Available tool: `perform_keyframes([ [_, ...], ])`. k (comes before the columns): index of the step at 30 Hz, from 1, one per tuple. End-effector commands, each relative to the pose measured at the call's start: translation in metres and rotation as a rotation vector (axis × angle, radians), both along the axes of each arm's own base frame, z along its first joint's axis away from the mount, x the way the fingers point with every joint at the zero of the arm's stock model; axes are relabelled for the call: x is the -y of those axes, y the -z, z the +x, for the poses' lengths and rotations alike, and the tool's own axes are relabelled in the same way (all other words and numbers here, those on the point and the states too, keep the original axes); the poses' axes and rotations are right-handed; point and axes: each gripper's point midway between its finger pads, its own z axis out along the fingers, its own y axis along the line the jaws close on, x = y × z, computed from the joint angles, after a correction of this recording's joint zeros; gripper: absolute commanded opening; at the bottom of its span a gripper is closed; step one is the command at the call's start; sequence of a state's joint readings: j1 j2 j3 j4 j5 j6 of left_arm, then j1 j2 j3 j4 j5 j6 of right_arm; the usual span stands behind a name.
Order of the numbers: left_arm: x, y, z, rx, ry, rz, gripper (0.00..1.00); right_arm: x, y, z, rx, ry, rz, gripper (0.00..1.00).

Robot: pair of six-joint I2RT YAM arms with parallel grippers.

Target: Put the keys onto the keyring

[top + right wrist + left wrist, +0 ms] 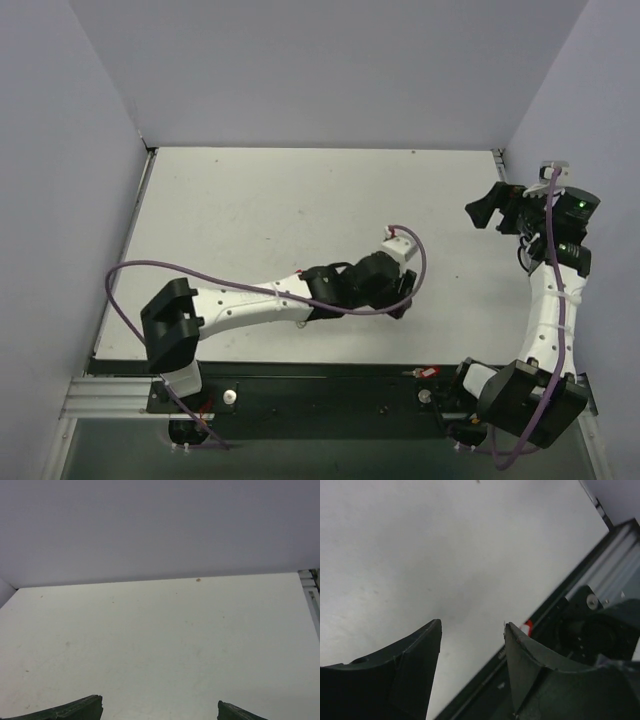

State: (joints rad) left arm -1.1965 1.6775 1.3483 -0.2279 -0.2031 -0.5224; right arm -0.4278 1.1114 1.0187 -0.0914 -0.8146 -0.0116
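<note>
Red and tiny, what looks like the keyring (427, 372) sits on the black rail (330, 385) at the near edge of the table (250, 220), just near-right of the empty, open left gripper (472, 627) and well apart from the wide-open right gripper (160, 711); the keys I cannot make out.

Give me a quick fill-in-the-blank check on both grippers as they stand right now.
1. The left gripper is ____, with only bare table showing between its fingers.
2. The right gripper, with its jaws wide, holds ____.
3. In the top view, the right gripper sits over the table's ____-hand side.
4. A ____ cable loops along the left arm.

Missing words: open; nothing; right; purple
</note>
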Motion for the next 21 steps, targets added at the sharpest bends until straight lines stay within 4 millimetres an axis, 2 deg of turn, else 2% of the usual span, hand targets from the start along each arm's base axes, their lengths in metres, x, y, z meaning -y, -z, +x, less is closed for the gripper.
perform_keyframes([
  [1,0.012,0.056,-0.068,-0.278,0.0,0.119,0.63,0.017,0.025,-0.022,-0.168,0.111,0.005,1.0],
  [2,0.016,0.062,-0.083,-0.308,0.015,0.123,0.62,0.02,0.025,-0.023,-0.171,0.128,0.0,1.0],
  [5,0.026,0.082,-0.107,-0.384,0.024,0.112,0.61,0.035,0.027,-0.025,-0.18,0.185,0.006,1.0],
  [6,0.03,0.093,-0.114,-0.41,0.037,0.12,0.61,0.039,0.026,-0.025,-0.181,0.2,0.014,1.0],
  [7,0.037,0.093,-0.119,-0.42,0.044,0.109,0.59,0.04,0.026,-0.025,-0.182,0.198,0.036,1.0],
  [8,0.043,0.096,-0.128,-0.426,0.064,0.114,0.59,0.049,0.027,-0.025,-0.187,0.218,0.059,1.0],
  [9,0.046,0.11,-0.135,-0.439,0.075,0.142,0.59,0.051,0.027,-0.026,-0.186,0.215,0.071,1.0],
  [10,0.056,0.106,-0.139,-0.441,0.094,0.125,0.59,0.053,0.027,-0.026,-0.189,0.215,0.083,1.0],
  [11,0.058,0.121,-0.145,-0.459,0.102,0.155,0.59,0.056,0.029,-0.027,-0.196,0.214,0.101,1.0],
  [12,0.061,0.126,-0.151,-0.475,0.12,0.167,0.59,0.058,0.03,-0.028,-0.201,0.216,0.112,1.0],
  [15,0.06,0.145,-0.157,-0.511,0.121,0.221,0.59,0.06,0.033,-0.03,-0.205,0.205,0.148,1.0],
  [19,0.063,0.152,-0.159,-0.527,0.124,0.228,0.59,0.062,0.034,-0.033,-0.201,0.197,0.175,1.0],
  [20,0.064,0.161,-0.158,-0.528,0.12,0.254,0.59,0.061,0.034,-0.034,-0.201,0.194,0.18,1.0],
  [21,0.073,0.156,-0.157,-0.521,0.126,0.246,0.59,0.06,0.034,-0.034,-0.197,0.188,0.183,1.0],
])
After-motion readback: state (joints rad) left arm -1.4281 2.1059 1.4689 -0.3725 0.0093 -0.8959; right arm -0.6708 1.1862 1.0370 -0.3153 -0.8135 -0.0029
